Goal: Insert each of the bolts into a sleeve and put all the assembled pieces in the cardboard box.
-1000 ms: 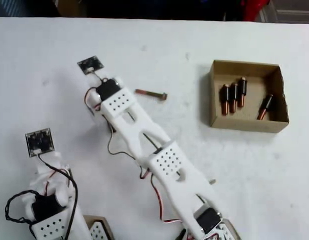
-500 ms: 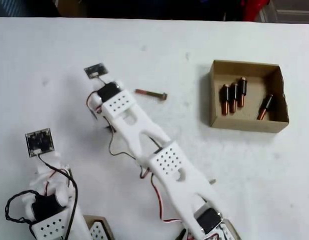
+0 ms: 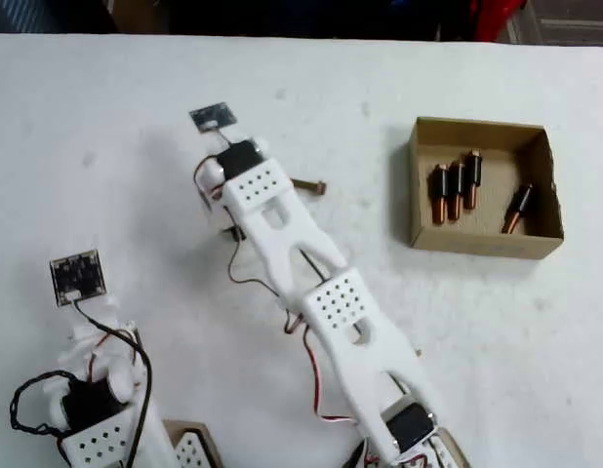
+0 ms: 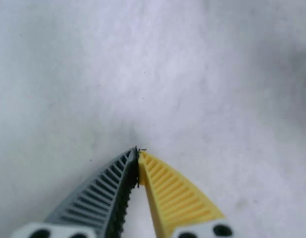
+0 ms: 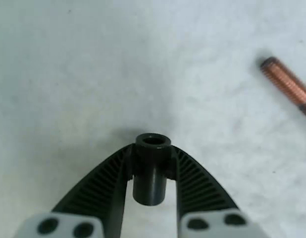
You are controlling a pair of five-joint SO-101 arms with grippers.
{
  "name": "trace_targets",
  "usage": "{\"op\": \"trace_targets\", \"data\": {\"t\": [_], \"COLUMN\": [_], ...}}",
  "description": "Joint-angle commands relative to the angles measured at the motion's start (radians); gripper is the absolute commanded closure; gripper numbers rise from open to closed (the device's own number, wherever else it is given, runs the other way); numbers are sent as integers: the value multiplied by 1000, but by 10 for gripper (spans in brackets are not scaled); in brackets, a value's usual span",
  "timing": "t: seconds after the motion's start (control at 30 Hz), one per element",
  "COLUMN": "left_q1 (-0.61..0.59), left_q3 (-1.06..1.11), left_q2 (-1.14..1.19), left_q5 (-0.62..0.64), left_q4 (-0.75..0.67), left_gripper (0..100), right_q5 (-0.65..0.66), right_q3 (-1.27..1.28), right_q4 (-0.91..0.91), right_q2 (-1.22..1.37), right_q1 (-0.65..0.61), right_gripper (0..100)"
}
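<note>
**Right arm.** In the high view the right arm (image 3: 321, 292) rises from its base at the 5 o'clock edge of the table (image 3: 106, 117). It stretches, nearly fully extended, toward 11 o'clock, with the wrist close to the table centre. A small camera board (image 3: 212, 117) sits at the far end of the wrist; any marking on it is too small to read.

**Right end effector.** The right gripper (image 5: 152, 148) is closed narrowly around a black sleeve (image 5: 150, 171). Both black ribbed fingers press its sides. The sleeve's open bore projects just past the fingertips.

**Bolt.** The copper-coloured bolt (image 3: 309, 185) lies flat on the table at 3 o'clock from the right wrist, its near end hidden under the arm. In the right wrist view its threaded end (image 5: 286, 85) lies near the sleeve, not touching it.

**Left arm.** The left arm (image 3: 92, 400) is folded at the 7 o'clock corner, well apart from the bolt. Its camera board (image 3: 77, 276) faces upward.

**Left end effector.** The left gripper (image 4: 138, 151) is closed and holds nothing. The grey finger and yellow finger meet at the tips over the bare white surface.

**Box.** The cardboard box (image 3: 482, 249) stands at 3 o'clock on the table. It holds four assembled pieces (image 3: 456, 190). Three lie side by side near its 9 o'clock wall, and one lies tilted toward its 3 o'clock wall.
</note>
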Motion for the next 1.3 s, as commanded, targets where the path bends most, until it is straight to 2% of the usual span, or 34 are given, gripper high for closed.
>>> {"op": "trace_targets", "data": {"t": [0.0, 0.33, 0.57, 0.73, 1.13, 1.27], "left_q1": [-10, -10, -10, -10, -10, -10], "left_q3": [-2, -2, -2, -2, -2, -2], "left_q2": [-7, -7, -7, -7, -7, -7], "left_q5": [-9, -9, -9, -9, -9, -9], "left_q4": [8, 8, 9, 9, 9, 9], "left_gripper": [974, 974, 974, 974, 974, 974], "right_q5": [40, 46, 48, 167, 187, 290], "right_q3": [-3, 307, 470, 598, 936, 1080], "right_q4": [31, 27, 27, 27, 25, 12], "right_q2": [-140, -461, -648, -805, -1257, -1391], "right_q1": [13, 15, 87, 104, 104, 104], "right_gripper": [981, 981, 981, 981, 981, 981]}}
